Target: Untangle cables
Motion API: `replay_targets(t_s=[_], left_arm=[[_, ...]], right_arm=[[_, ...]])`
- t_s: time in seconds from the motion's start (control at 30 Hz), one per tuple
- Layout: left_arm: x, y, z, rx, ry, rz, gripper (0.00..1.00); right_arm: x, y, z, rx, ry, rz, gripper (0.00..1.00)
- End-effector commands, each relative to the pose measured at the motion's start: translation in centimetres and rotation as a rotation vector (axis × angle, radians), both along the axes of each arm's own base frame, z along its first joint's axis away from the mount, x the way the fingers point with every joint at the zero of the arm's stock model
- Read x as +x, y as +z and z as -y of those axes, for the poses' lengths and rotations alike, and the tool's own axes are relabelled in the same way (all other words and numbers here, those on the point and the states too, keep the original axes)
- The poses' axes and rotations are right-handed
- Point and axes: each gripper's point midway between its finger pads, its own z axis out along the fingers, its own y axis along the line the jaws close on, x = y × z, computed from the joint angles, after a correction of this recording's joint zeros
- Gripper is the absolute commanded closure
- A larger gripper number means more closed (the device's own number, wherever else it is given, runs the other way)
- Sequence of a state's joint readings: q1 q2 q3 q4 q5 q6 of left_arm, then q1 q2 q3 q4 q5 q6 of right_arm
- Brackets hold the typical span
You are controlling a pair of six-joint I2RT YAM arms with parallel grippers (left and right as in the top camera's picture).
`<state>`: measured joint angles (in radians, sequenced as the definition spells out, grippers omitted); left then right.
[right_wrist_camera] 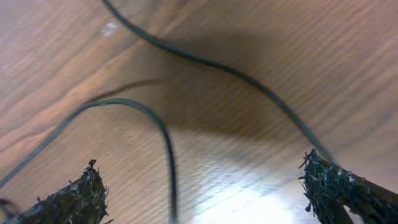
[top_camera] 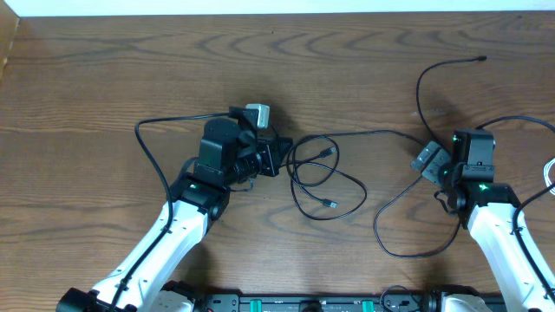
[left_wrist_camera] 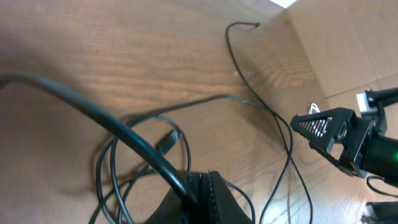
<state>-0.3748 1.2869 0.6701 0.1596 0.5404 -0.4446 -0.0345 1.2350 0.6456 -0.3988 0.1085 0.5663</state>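
Thin black cables (top_camera: 316, 178) lie in loose loops at the table's middle, two small plugs (top_camera: 329, 152) among them. One long black cable (top_camera: 420, 87) runs from a far plug end down past the right arm. My left gripper (top_camera: 282, 156) is shut at the left rim of the loops. In the left wrist view a black cable (left_wrist_camera: 118, 127) runs into the closed jaws of that gripper (left_wrist_camera: 208, 177). My right gripper (top_camera: 431, 162) stands open low over the table. A cable (right_wrist_camera: 166, 149) passes between the fingers of the right gripper (right_wrist_camera: 211, 193), touched by neither.
A bit of white cord (top_camera: 551, 173) shows at the right edge. A cardboard wall (left_wrist_camera: 348, 37) stands beyond the table's far right. Thicker black cords hang from both arms, one looping out left (top_camera: 143, 143). Bare wood table (top_camera: 87, 78) lies at far left.
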Motion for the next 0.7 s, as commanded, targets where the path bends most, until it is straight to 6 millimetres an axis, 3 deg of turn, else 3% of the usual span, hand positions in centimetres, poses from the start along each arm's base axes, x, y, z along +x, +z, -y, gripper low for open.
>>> replay_targets(t_s=[0.0,0.17,0.3,0.4,0.5,0.53,0.67], left_arm=[[0.7,1.6,0.1,0.009,-0.034,0.101,0.92],[1.7,2.9,-0.6,-0.009,-0.007,0.158,0.92],[1.9,2.6,-1.0,-0.003,0.005,0.144,0.92],[1.5,1.9,-1.1,0.007,0.004,0.113,0.92],[1.3,1.4,-1.2,0.017,0.004,0.087,0.92],[1.2,1.3,-1.2,0.018,0.004,0.085,0.92],[1.3,1.4,-1.2,0.017,0.004,0.088,0.92]], right_arm=[[0.1,0.0,-2.2,0.114,0.059,0.011,0.01],[-0.6,0.6,-7.7,0.453,0.130,-0.012,0.01],[-0.7,2.2,-11.1,0.619,0.252,0.007,0.01],[-0.4,2.9,-12.2,0.689,0.216,0.012,0.14],[0.2,3.7,-13.9,0.713,0.249,0.043,0.17],[0.5,4.6,-15.8,0.718,0.309,0.077,0.18],[0.4,5.1,-18.7,0.694,0.347,0.100,0.20]])
